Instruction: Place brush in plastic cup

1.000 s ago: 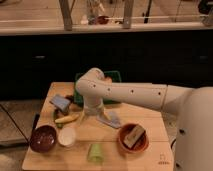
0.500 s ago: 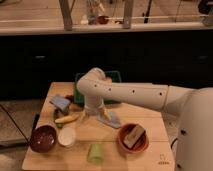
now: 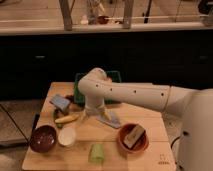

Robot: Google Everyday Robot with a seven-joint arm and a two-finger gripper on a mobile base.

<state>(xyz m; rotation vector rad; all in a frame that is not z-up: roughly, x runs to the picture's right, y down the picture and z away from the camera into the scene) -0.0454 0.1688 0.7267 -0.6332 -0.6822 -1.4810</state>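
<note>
The pale-green plastic cup (image 3: 96,152) stands near the front edge of the wooden table (image 3: 150,122). My gripper (image 3: 92,113) hangs from the white arm (image 3: 125,92) and points down at the middle of the table, behind the cup and right of the yellow banana (image 3: 66,119). A blue-grey object lies below the gripper's right finger. I cannot tell whether the gripper touches it.
A dark brown bowl (image 3: 43,138) and a white round cup (image 3: 67,136) stand at the front left. An orange bowl (image 3: 133,138) holding a block is at the front right. A blue-grey box (image 3: 60,102) is at the left, and a green basket (image 3: 115,77) at the back.
</note>
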